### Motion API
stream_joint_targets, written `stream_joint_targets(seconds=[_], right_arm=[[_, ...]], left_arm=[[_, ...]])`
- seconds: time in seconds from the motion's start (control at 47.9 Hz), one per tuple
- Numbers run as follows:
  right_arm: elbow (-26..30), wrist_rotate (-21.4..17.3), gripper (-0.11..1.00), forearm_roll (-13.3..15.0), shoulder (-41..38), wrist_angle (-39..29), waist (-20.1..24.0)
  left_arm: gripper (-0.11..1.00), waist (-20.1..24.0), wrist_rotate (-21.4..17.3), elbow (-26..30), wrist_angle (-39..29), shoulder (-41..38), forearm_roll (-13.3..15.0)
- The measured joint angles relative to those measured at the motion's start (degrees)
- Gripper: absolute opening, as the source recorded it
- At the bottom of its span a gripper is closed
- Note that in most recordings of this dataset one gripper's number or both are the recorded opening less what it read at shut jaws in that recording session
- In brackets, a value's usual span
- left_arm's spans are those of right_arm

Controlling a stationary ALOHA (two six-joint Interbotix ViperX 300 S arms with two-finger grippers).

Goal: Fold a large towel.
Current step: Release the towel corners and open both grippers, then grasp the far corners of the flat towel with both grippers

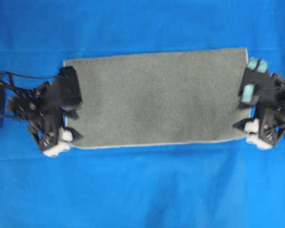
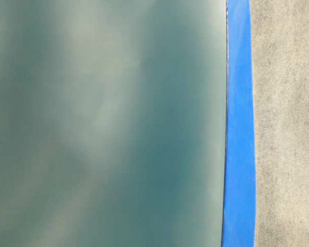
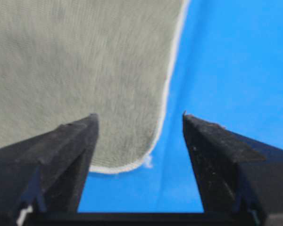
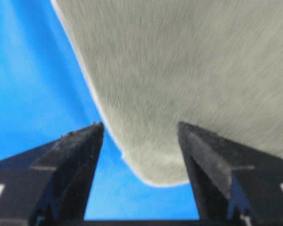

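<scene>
Blue cloth covers the table, and on it the towel lies flat as a wide grey-green rectangle, long side running left to right, with a thin pale hem around its edge.

At the towel's left end sits the left gripper. Its wrist view shows both black fingers spread apart with nothing between them; the towel's rounded corner lies just ahead, partly in the gap, with bare blue beside it. The tool is released, not grasping.

Across the middle the towel looks smooth and unwrinkled, lying as a flat rectangle; whether it is one layer or already doubled cannot be told.

At the right end, the right gripper is likewise spread wide and empty, its fingers straddling another rounded corner without pinching it.

The table-level view is mostly filled by a blurred dark green surface, with a blue strip and a patch of towel at its right.

Judging by its look, the towel is soft, limp and light, with a nappy surface that should not slip. It will sag and drape when lifted, so the corners or the hemmed short edges seem the best places to pinch, one per gripper.
</scene>
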State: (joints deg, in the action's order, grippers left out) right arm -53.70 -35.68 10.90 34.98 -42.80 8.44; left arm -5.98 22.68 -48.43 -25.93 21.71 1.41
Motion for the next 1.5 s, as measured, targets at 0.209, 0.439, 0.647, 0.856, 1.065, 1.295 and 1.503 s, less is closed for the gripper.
stream_joint_targets(seconds=[0.209, 0.439, 0.647, 0.856, 1.065, 1.295, 1.503], right_arm=[[-1.32, -1.85, 0.65, 13.71, 2.02, -0.88, -9.76], [-3.52, 1.67, 0.65, 19.95, -9.05, 4.83, -26.02], [-3.43, 8.88, 0.65, 20.83, -19.60, 14.15, -35.33], [-2.46, 14.15, 0.65, 20.92, -26.02, 19.42, -41.31], [-1.14, 17.40, 0.64, 21.01, -29.27, 23.12, -43.42], [-0.62, 17.67, 0.12, 20.92, -30.41, 23.82, -43.42], [0.00, 17.58, 0.02, 20.48, -28.04, 19.86, -43.51]], left_arm=[[0.67, 11.87, -8.53, -2.20, 1.23, 2.99, -0.09], [0.68, 23.55, -22.06, -2.81, 4.31, -3.08, -0.18], [0.68, 29.36, -32.34, -2.81, 9.67, -11.07, -0.26], [0.71, 31.82, -35.77, -2.64, 12.74, -17.31, -0.18], [0.71, 34.01, -35.68, -2.29, 14.41, -20.48, -0.35], [0.14, 34.28, -35.77, -1.67, 11.43, -20.57, -0.35], [0.02, 36.04, -35.16, 0.26, 5.80, -19.07, -0.35]])
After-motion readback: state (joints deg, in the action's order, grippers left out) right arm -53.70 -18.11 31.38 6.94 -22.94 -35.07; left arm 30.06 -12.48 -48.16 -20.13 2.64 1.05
